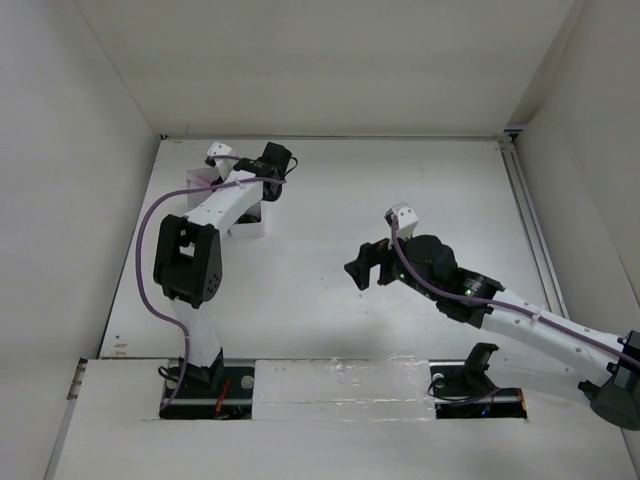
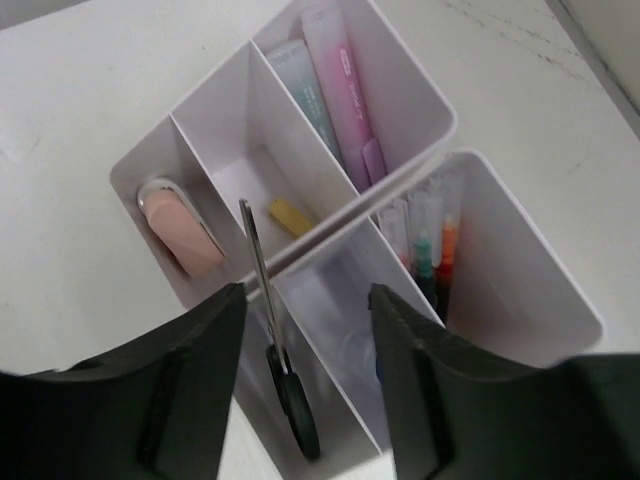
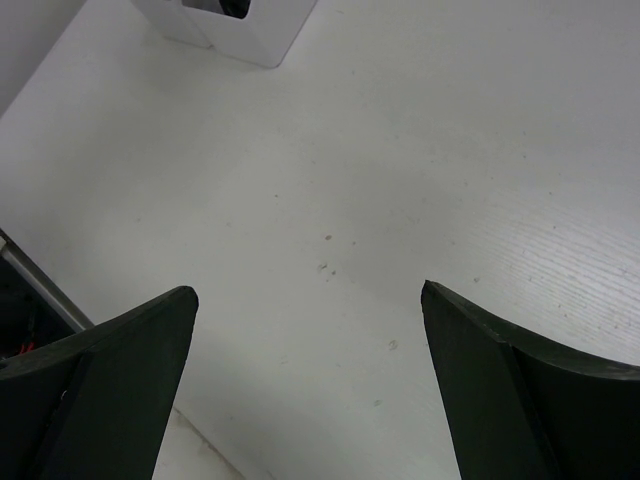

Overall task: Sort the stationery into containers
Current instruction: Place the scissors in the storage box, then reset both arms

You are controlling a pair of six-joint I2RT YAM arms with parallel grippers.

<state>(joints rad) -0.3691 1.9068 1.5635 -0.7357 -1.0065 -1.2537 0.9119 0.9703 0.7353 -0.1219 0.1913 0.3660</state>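
The white organiser tray (image 2: 445, 115) stands at the back left of the table (image 1: 250, 225). My left gripper (image 2: 307, 295) hovers directly over it, jaws apart, touching nothing. Below the jaws, black-handled scissors (image 2: 287, 390) stand handle-down in a narrow compartment, blades pointing up. A pink eraser (image 2: 185, 232) and a small tan eraser (image 2: 292, 216) lie in separate compartments. Pink and pale green highlighters (image 2: 335, 95) share the long slot. Several pens (image 2: 432, 250) stand in another. My right gripper (image 3: 308, 295) is wide open over bare table, mid-right in the top view (image 1: 362, 268).
White walls enclose the table on the left, back and right. A metal rail (image 1: 525, 215) runs along the right edge. A corner of the tray (image 3: 250, 35) shows at the top of the right wrist view.
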